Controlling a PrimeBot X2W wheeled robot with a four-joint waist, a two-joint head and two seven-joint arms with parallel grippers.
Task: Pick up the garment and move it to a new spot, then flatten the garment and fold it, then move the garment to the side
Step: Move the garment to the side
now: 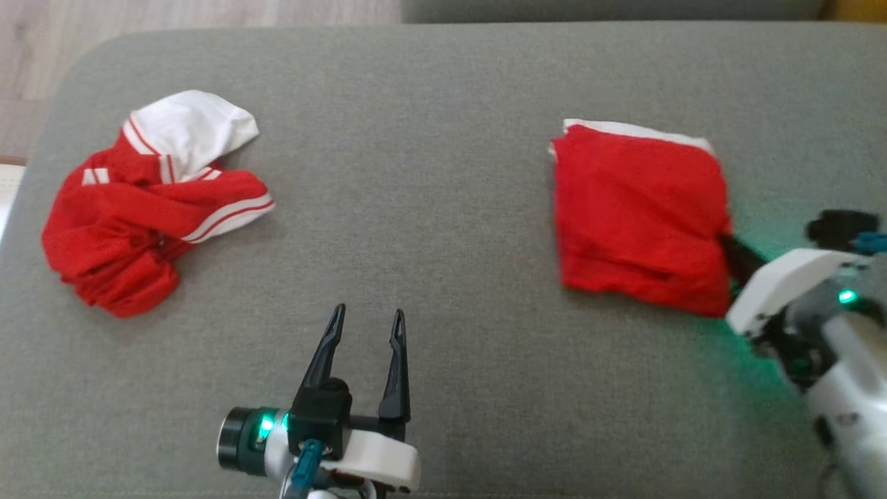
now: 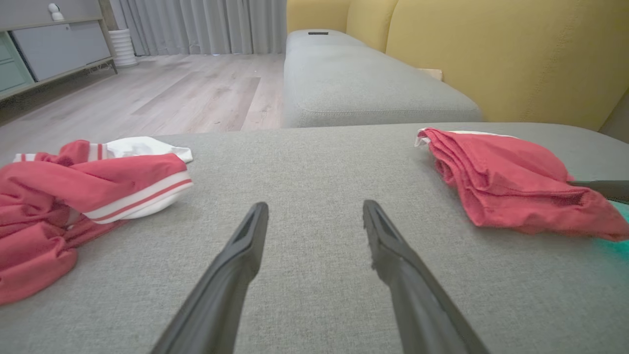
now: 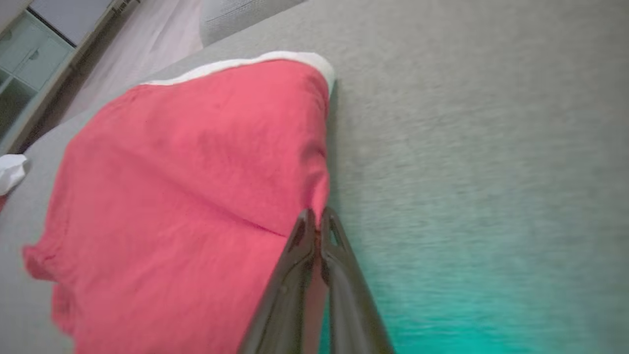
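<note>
1. Your right gripper (image 3: 317, 219) is pinched closed on the near edge of the folded red garment (image 3: 186, 187), which lies ahead and left of its fingertips on the grey cushion (image 3: 467, 147).
2. Your left gripper (image 1: 367, 326) has its fingers spread and holds nothing.
3. A crumpled red-and-white garment (image 1: 145, 208) lies well off to that gripper's left, and the folded one is to its right.

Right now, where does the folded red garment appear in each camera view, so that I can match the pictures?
Head view: folded red garment lies right of centre on the grey cushion.
Left wrist view: at the right edge, halfway up.
Right wrist view: across the left and centre, shut right tool pinching its edge.
Shared landmark: the white trim along its far edge.
</note>
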